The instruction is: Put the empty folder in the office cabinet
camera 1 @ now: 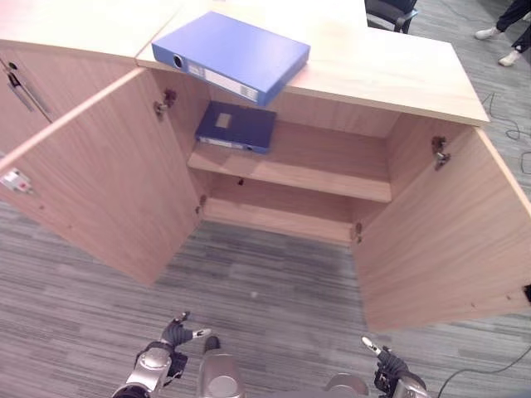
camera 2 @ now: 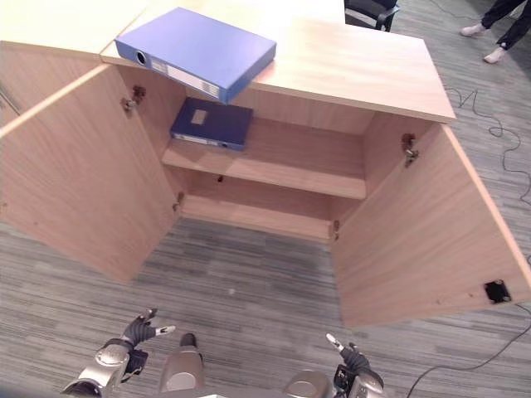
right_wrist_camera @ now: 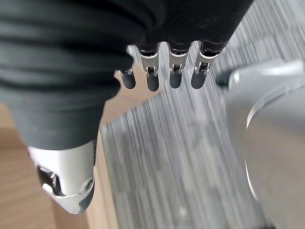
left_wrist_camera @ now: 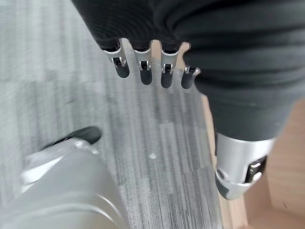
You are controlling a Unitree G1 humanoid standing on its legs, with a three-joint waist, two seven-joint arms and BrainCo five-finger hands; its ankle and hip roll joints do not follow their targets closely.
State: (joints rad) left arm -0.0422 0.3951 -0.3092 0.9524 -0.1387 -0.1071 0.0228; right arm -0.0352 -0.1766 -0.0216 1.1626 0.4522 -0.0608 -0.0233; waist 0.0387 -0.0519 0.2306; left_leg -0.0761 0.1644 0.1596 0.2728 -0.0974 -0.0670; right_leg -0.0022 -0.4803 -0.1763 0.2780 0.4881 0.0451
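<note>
A light blue folder point(camera 1: 232, 55) lies flat on the cabinet top point(camera 1: 390, 70), its corner jutting past the front edge. A darker blue folder point(camera 1: 236, 126) lies on the upper shelf point(camera 1: 315, 166) inside the open cabinet, at its left end. My left hand point(camera 1: 170, 340) hangs low over the carpet at the bottom left, far from both folders, with fingers point(left_wrist_camera: 143, 67) relaxed and holding nothing. My right hand point(camera 1: 386, 365) hangs at the bottom right, fingers point(right_wrist_camera: 174, 71) likewise straight and empty.
Both cabinet doors stand wide open: the left door point(camera 1: 99, 182) and the right door point(camera 1: 448, 232) flank the opening. The lower shelf point(camera 1: 282, 217) holds nothing. Grey carpet point(camera 1: 265, 282) lies before the cabinet. A person's feet point(camera 1: 498, 37) and a chair point(camera 1: 390, 12) show behind.
</note>
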